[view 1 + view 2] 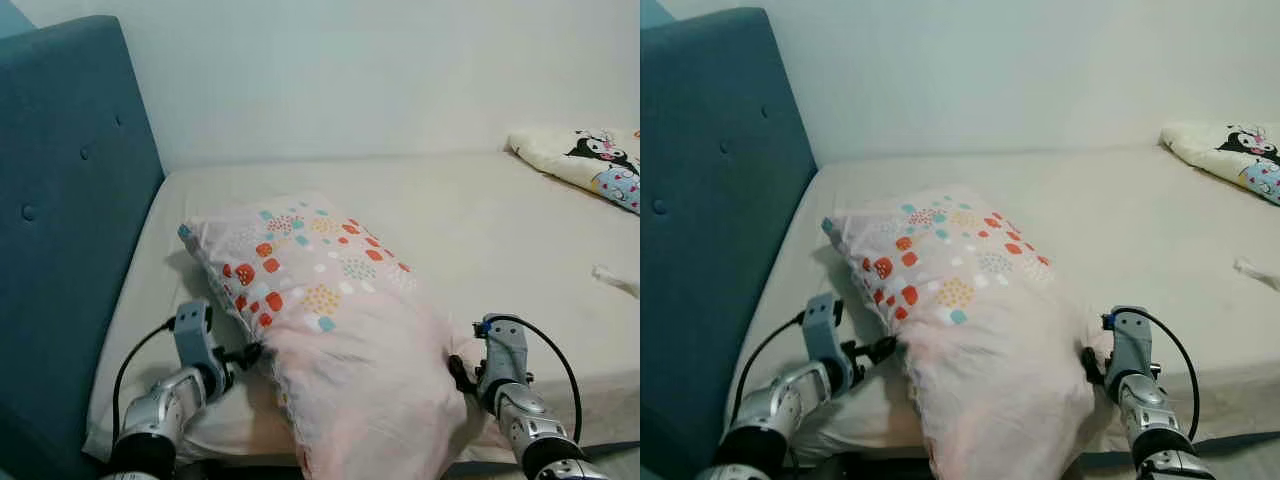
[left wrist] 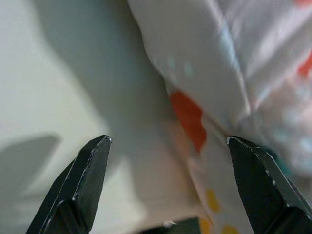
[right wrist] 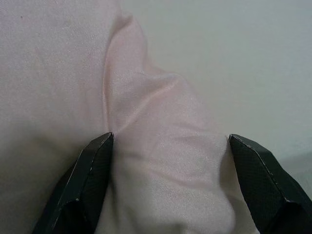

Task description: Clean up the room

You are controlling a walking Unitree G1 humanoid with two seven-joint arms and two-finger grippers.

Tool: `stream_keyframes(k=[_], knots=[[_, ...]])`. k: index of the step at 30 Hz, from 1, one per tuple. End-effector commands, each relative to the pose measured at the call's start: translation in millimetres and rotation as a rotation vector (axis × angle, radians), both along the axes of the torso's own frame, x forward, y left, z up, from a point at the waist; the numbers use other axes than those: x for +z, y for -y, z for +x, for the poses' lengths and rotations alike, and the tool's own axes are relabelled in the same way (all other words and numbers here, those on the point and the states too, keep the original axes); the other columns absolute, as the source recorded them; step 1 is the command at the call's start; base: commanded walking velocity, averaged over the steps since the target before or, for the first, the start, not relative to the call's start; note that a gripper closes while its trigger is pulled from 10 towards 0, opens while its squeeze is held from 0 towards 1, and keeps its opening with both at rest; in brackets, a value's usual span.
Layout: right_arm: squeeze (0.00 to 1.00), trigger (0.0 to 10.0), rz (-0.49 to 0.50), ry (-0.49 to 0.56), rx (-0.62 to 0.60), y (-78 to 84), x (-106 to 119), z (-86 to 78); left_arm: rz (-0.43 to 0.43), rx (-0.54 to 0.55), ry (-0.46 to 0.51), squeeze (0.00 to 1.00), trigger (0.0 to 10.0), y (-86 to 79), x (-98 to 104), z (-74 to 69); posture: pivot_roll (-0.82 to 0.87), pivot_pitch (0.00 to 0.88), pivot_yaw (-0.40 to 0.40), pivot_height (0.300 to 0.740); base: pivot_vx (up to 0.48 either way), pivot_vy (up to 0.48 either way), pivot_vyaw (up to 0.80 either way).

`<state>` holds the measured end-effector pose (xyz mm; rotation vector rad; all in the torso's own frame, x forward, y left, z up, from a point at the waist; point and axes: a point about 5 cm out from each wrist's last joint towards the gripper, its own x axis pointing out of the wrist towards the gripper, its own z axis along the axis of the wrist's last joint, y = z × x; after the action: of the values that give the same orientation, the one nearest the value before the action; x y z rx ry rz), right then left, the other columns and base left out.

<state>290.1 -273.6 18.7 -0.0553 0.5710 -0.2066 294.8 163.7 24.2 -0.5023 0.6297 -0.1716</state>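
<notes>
Left gripper (image 2: 168, 141) spread wide against the near-left edge of a pale pink pillow with orange, teal and yellow dots (image 1: 330, 310); right gripper (image 3: 170, 139) likewise spread wide, flanking a fold of pink fabric at the near-right edge. Lay slantwise on the cream mattress (image 1: 470, 220), close to the teal upholstered headboard (image 1: 70, 200). Sat far right, well apart: a cartoon-printed cream pillow (image 1: 590, 160).

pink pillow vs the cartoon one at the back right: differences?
The pink pillow has orange, teal and yellow patches; the cartoon pillow is cream with a black-and-white character. The pink one lies near, between the open left gripper and right gripper; the cartoon one lies far, cut off. Both rest on the bed.
</notes>
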Motion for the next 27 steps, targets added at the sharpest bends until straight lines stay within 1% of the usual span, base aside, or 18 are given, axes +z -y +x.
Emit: stream_keyframes(k=[1,2,4,5,6,8,10,13,14,15,16,18,19,20,21,22,24,27], knots=[[0.0,10.0,0.003,-0.077,-0.001,-0.8,-13.9,-12.1,-0.182,-0.01,0.013,0.0,10.0,7.9,6.4,-3.4,-0.06,0.0,-0.008,0.371,0.0,0.0,0.0],[0.0,10.0,0.003,-0.077,-0.001,-0.8,-13.9,-12.1,-0.182,-0.01,0.013,0.0,10.0,7.9,6.4,-3.4,-0.06,0.0,-0.008,0.371,0.0,0.0,0.0],[0.0,10.0,0.0,-0.08,0.001,-0.5,-13.6,-11.9,-0.367,-0.035,0.03,0.0,10.0,16.4,12.4,-7.0,-0.06,0.0,-0.011,0.371,0.0,0.0,0.0],[0.0,10.0,0.0,-0.08,0.001,-0.5,-13.6,-11.9,-0.367,-0.035,0.03,0.0,10.0,16.4,12.4,-7.0,-0.06,0.0,-0.011,0.371,0.0,0.0,0.0],[0.0,10.0,-0.002,-0.079,0.003,-0.4,-12.9,-11.2,-0.483,-0.051,0.05,0.0,10.0,22.8,18.1,-7.4,-0.06,0.0,-0.011,0.371,0.0,0.0,0.0],[0.0,10.0,-0.002,-0.079,0.003,-0.4,-12.9,-11.2,-0.483,-0.051,0.05,0.0,10.0,22.8,18.1,-7.4,-0.06,0.0,-0.011,0.371,0.0,0.0,0.0],[0.0,10.0,-0.002,-0.077,0.004,-0.4,-12.2,-10.4,-0.552,-0.056,0.067,0.0,10.0,27.9,23.8,-5.9,-0.06,0.0,-0.009,0.371,0.0,0.0,0.0],[0.0,10.0,-0.003,-0.077,0.004,-0.3,-12.0,-10.3,-0.595,-0.07,0.081,0.0,10.0,32.0,28.8,-4.5,-0.06,0.0,-0.011,0.371,0.0,0.0,0.0],[0.0,10.0,-0.004,-0.078,0.005,-0.2,-12.0,-10.3,-0.632,-0.104,0.105,0.0,10.0,38.2,36.3,-3.8,-0.06,0.0,-0.012,0.371,0.0,0.0,0.0],[0.0,10.0,-0.004,-0.078,0.005,-0.2,-12.0,-10.3,-0.632,-0.104,0.105,0.0,10.0,38.2,36.3,-3.8,-0.06,0.0,-0.012,0.371,0.0,0.0,0.0],[0.0,10.0,-0.006,-0.079,0.007,0.1,-12.1,-10.5,-0.658,-0.15,0.128,0.0,10.0,45.5,44.4,-4.4,-0.07,0.0,-0.013,0.371,0.0,0.0,0.0],[0.0,10.0,-0.006,-0.079,0.007,0.1,-12.1,-10.5,-0.658,-0.15,0.128,0.0,10.0,45.5,44.4,-4.4,-0.07,0.0,-0.013,0.371,0.0,0.0,0.0],[0.0,10.0,-0.008,-0.08,0.007,0.3,-12.0,-10.5,-0.673,-0.203,0.145,0.0,10.0,52.5,50.1,-6.1,-0.07,0.0,-0.014,0.371,0.0,0.0,0.0],[0.0,10.0,-0.008,-0.08,0.007,0.3,-12.0,-10.5,-0.673,-0.203,0.145,0.0,10.0,52.5,50.1,-6.1,-0.07,0.0,-0.014,0.371,0.0,0.0,0.0],[0.0,10.0,-0.011,-0.079,0.009,0.7,-11.1,-9.7,-0.642,-0.292,0.137,0.0,10.0,64.0,51.4,-11.9,-0.07,0.0,-0.012,0.371,0.0,0.0,0.0],[0.0,10.0,-0.012,-0.077,0.01,1.0,-10.4,-9.2,-0.616,-0.33,0.126,0.0,10.0,68.4,50.0,-15.0,-0.07,0.0,-0.012,0.371,0.0,0.0,0.0],[0.0,10.0,-0.012,-0.077,0.01,1.0,-10.4,-9.2,-0.616,-0.33,0.126,0.0,10.0,68.4,50.0,-15.0,-0.07,0.0,-0.012,0.371,0.0,0.0,0.0],[0.0,10.0,-0.014,-0.074,0.008,2.0,-9.2,-8.5,-0.565,-0.409,0.105,0.0,10.0,78.2,49.8,-21.3,-0.07,0.0,-0.01,0.371,0.0,0.0,0.0]])
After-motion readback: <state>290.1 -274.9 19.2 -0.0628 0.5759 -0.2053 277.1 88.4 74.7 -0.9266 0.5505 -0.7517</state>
